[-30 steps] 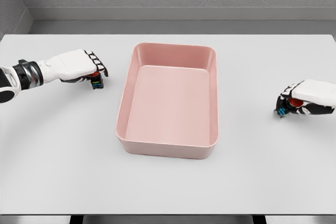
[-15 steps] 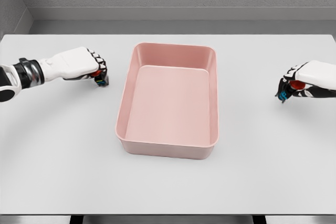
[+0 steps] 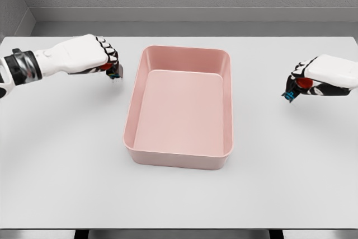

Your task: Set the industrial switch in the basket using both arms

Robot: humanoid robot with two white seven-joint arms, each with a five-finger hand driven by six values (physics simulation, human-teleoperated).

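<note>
A pink rectangular basket (image 3: 226, 104) stands in the middle of the white table. My left hand (image 3: 106, 62) is left of the basket's far corner, fingers shut on a small industrial switch (image 3: 113, 71) with a red knob, lifted just off the table. My right hand (image 3: 299, 82) is out to the right of the basket, shut on a second switch (image 3: 293, 89) with a red knob and a blue end, also held above the surface. Both switches are mostly hidden by the fingers.
The white table (image 3: 67, 160) stretches wide around the basket. A grey wall runs along its far edge. Nothing lies inside the basket.
Both hands have risen with their switches. The left hand moved right toward the basket's far left corner; the right hand moved up and left toward the basket.
</note>
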